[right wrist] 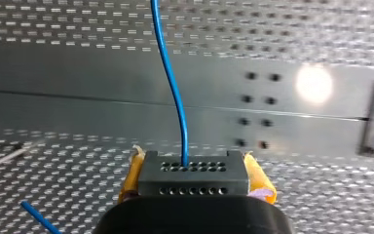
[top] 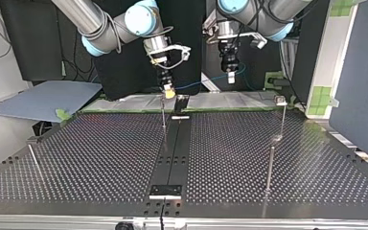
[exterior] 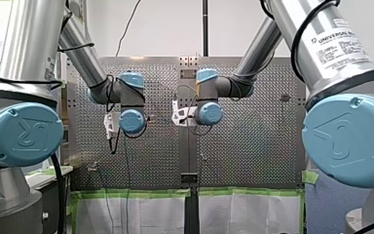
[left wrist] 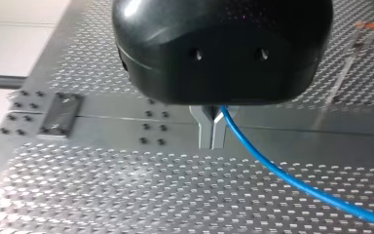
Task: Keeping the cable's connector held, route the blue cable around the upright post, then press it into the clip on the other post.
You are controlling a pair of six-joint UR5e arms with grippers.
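Partly hidden connector (right wrist: 193, 178), blue cable (right wrist: 172, 83) cut off

My left arm (exterior: 83, 53) and my right arm (exterior: 258, 48): silver tubes, grey joint housings, round light-blue caps (exterior: 22, 134) embossed with a logo. Black cables (exterior: 57, 195) trail along both. White label (exterior: 338, 44), at 2 o'clock in the front view, printed UNIVERSAL. My left gripper (left wrist: 213, 144): glossy black shell, metal fingers (left wrist: 205, 129). My right gripper (right wrist: 193, 173): black body, yellow pads (right wrist: 260, 180).

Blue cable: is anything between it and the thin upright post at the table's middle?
Nothing visible does. The thin blue cable hangs just behind the slim upright metal post, only air between them.
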